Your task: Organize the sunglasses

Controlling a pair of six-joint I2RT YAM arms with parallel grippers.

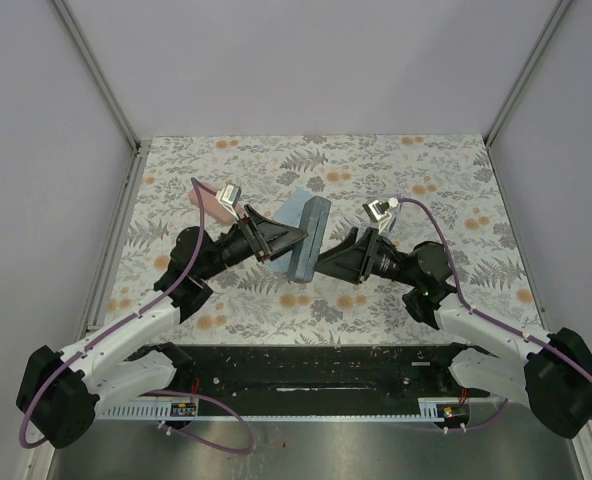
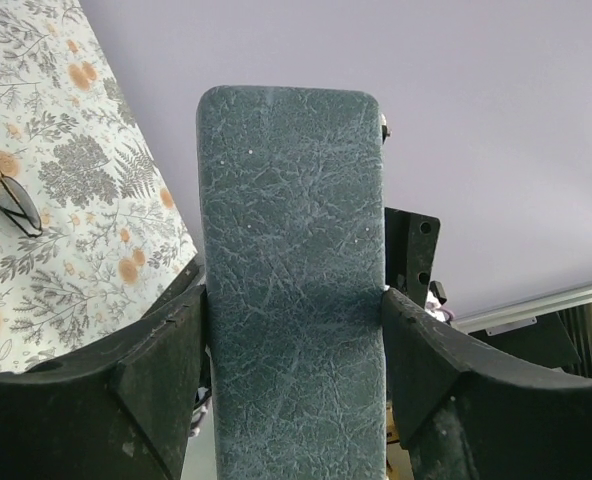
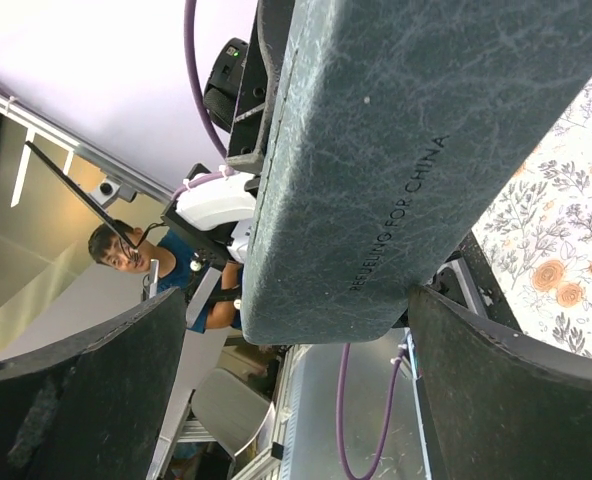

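Looking at a blue-grey case [image 1: 309, 240] held over the middle of the floral table [image 1: 396, 170], caught between both sets of jaws. Clamped across its width by the left jaws, fingers [image 2: 166, 350] pressed flat against both long edges in the left wrist view. Straddled near one end by the right jaws, spread wide with a clear gap down one side, so not actually squeezing it. Spotted the sunglasses [image 2: 4, 195] lying on the table at the far left edge of the left wrist view, partly cut off, well apart from the case. Also got a pink case [image 1: 208, 203] on the table just behind the left wrist.
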